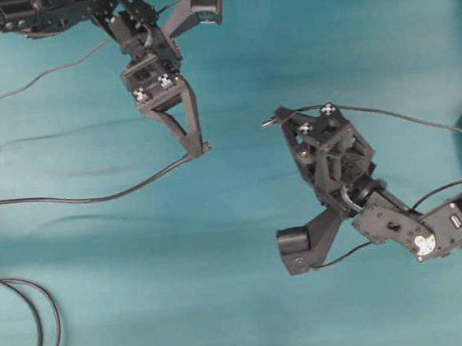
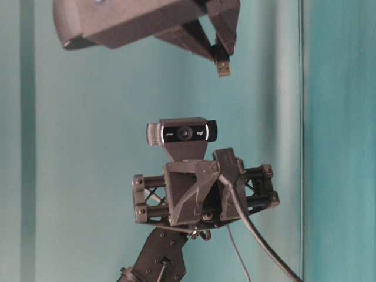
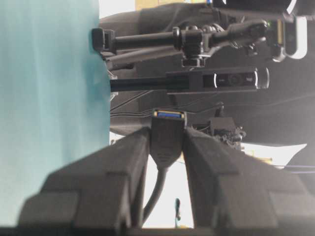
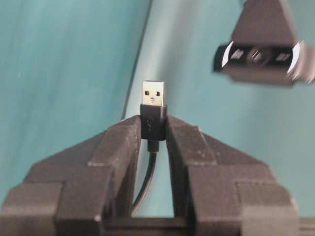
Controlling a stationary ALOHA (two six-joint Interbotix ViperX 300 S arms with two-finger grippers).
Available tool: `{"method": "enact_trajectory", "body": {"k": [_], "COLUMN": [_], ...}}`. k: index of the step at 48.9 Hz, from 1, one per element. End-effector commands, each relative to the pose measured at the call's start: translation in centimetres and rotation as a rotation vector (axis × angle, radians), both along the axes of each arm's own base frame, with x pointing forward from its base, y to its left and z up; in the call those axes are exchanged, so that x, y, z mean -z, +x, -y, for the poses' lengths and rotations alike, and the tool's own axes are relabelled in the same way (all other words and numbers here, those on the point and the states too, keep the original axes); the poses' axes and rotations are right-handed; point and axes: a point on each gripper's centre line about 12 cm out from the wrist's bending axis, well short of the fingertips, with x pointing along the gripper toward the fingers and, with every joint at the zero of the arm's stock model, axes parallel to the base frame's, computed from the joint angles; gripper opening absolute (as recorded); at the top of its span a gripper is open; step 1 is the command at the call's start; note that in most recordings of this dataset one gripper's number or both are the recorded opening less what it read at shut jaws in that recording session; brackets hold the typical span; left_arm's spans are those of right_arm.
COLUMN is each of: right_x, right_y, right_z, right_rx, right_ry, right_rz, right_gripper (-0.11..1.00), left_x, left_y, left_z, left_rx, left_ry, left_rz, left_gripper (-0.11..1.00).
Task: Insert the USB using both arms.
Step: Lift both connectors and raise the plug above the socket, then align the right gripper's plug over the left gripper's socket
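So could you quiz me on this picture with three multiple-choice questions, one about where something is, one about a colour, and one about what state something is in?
1. Where is the USB plug?
A. Lying loose on the table
B. Pinched between the right gripper's fingers
C. Already pushed into the socket

2. What colour is the table cover?
A. Teal
B. White
C. Red

3. How does the left gripper stand?
A. Wide open and empty
B. Shut on the black socket
C. Shut on a coil of thick cable

Answers:
1 B: the right wrist view shows the plug's dark body clamped between the fingers, silvery tip poking out.
2 A: the overhead view shows a teal surface all round.
3 B: the left wrist view shows both fingers pressed against the socket, its cable trailing back between them.
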Motion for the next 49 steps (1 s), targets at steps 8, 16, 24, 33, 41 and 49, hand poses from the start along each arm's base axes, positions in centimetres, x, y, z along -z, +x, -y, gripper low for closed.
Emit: {"method": "enact_trajectory", "body": {"k": [8, 16, 24, 33, 41, 49], "right_x": [-1.0, -0.6, -0.6, -0.7, -0.8, -0.8], "right_y": [1.4, 2.2, 2.9, 3.4, 3.7, 3.8], "right_z": [-0.6, -1.1, -1.3, -1.5, -1.5, -1.4], "right_rx": [-0.029, -0.035, -0.040, -0.045, -0.049, -0.046], "right_ry": [0.014, 0.020, 0.027, 0.022, 0.010, 0.010], "right_rz": [0.038, 0.034, 0.041, 0.047, 0.053, 0.053], "right_gripper": [0.17, 0.17, 0.17, 0.17, 0.17, 0.17], "left_x": [-0.6, -0.7, -0.5, -0.6, -0.6, -0.7], "left_y": [0.8, 0.8, 1.0, 1.2, 1.2, 1.3], "left_z": [0.4, 0.5, 0.7, 1.0, 1.0, 1.0], "left_rx": [-0.022, -0.025, -0.034, -0.029, -0.034, -0.035], "left_ry": [0.006, -0.001, 0.004, 0.001, -0.003, -0.004], "left_rz": [-0.014, -0.033, -0.042, -0.047, -0.053, -0.049], "left_gripper": [0.23, 0.23, 0.23, 0.23, 0.23, 0.23]}}
